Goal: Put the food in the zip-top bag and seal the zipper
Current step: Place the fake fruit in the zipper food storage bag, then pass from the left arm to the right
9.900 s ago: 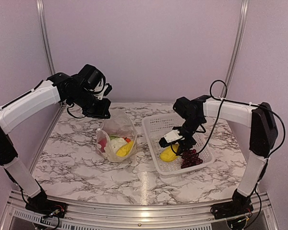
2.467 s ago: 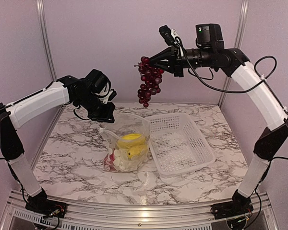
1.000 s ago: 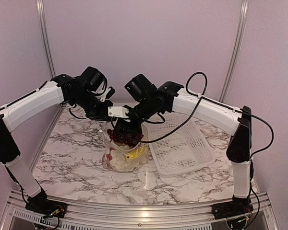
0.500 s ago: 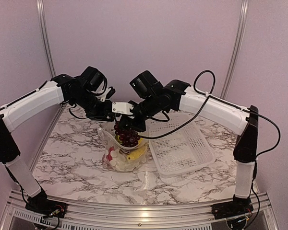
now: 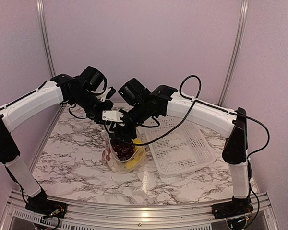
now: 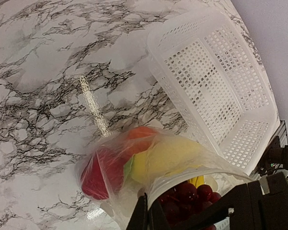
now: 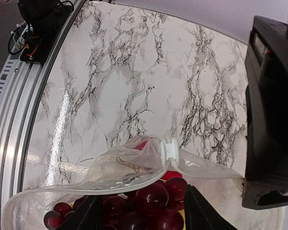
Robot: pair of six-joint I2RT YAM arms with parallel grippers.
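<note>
A clear, white-dotted zip-top bag (image 5: pixel 116 162) stands near the middle of a marbled surface (image 5: pixel 67 148), mouth up and unsealed. The left end effector (image 6: pixel 147 213), fingers pressed together, pinches the bag's rim at its 11 o'clock side. The right end effector (image 7: pixel 144 211) hangs directly over the mouth with its fingers spread. Dark purple grapes (image 5: pixel 123 148) lie loose between them, on top of a yellow piece (image 6: pixel 168 155), an orange pumpkin (image 6: pixel 141 136) and a red piece (image 6: pixel 98 172) inside. The zipper (image 7: pixel 156 165) curves open across the mouth. A white perforated basket (image 5: pixel 201 148) sits just beside the bag at its 3 o'clock.
</note>
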